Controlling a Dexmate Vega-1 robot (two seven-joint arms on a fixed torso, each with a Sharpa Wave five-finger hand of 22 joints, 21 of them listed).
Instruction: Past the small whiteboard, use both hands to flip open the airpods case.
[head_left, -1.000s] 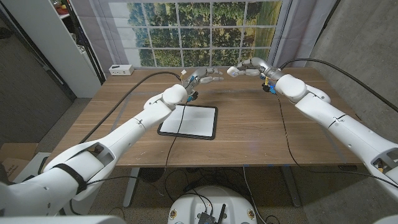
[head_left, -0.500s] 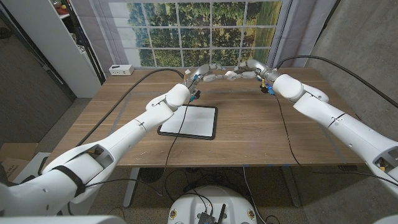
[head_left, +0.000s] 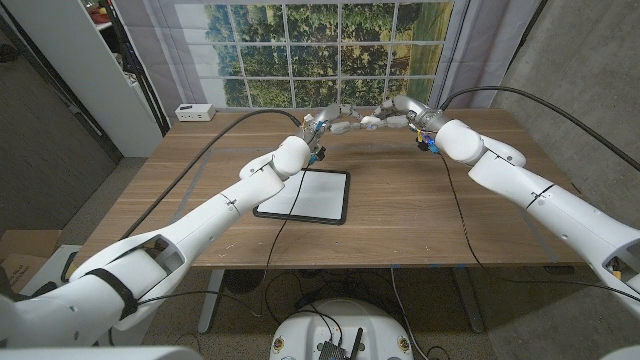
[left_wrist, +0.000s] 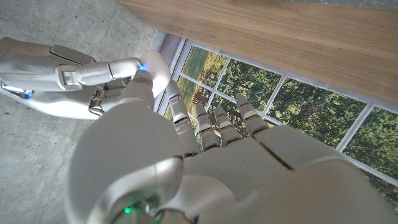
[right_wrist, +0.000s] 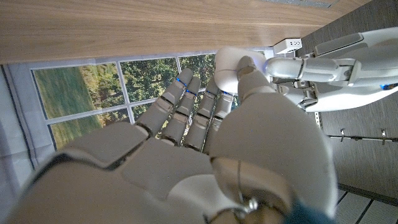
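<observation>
I see both hands raised together past the small whiteboard (head_left: 304, 195), near the table's (head_left: 400, 215) far edge. My left hand (head_left: 330, 121) and right hand (head_left: 385, 118) meet fingertip to fingertip, and between them sits the white airpods case (right_wrist: 231, 67), pinched by both thumbs and fingers. I cannot tell whether its lid has lifted; the fingers cover the seam. The whiteboard lies flat, well apart from the hands, with bare wood around it. A white power strip (head_left: 194, 112) sits at the far left corner.
</observation>
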